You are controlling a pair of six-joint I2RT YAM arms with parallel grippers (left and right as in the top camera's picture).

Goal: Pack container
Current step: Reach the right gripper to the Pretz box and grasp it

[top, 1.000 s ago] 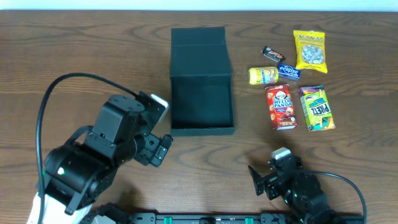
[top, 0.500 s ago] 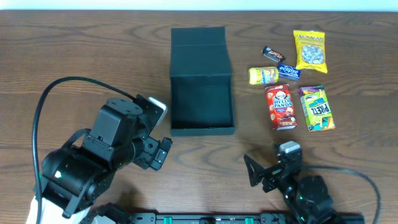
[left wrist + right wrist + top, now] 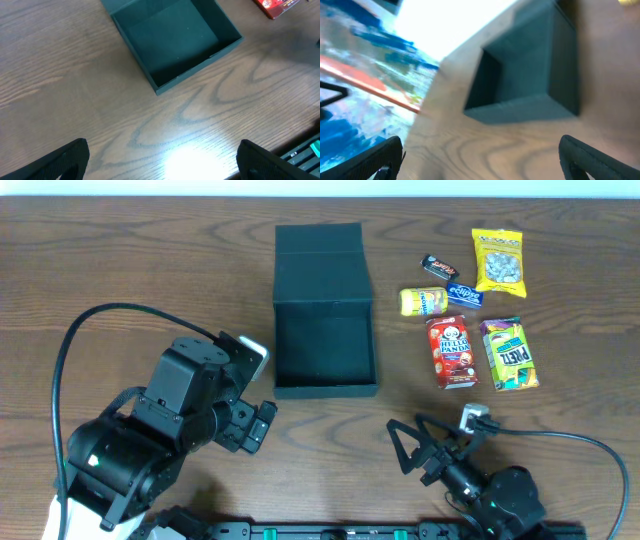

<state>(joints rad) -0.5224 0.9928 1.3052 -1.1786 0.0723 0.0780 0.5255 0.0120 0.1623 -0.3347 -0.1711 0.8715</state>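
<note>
The container (image 3: 324, 345) sits open with its inside bare, its flap lid (image 3: 320, 275) flat behind it. Snack packets (image 3: 452, 352) lie to its right. The left gripper (image 3: 255, 423), near its front-left corner, and the right gripper (image 3: 412, 452), before its front-right corner, are both spread wide, holding nothing.

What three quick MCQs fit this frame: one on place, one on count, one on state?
1. Where are the snack packets relative to the container?
A. inside it
B. to its left in the overhead view
C. on the table, to its right in the overhead view

2. How many snack packets are there?
A. six
B. three
C. nine

3. What state is the container in?
A. shut
B. open and empty
C. open, one packet inside

Key: 1 C, all lie on bare wood, apart from the box. 2 A, the overhead view shows six. 3 B, the lid flap lies back and the bare floor shows.
</note>
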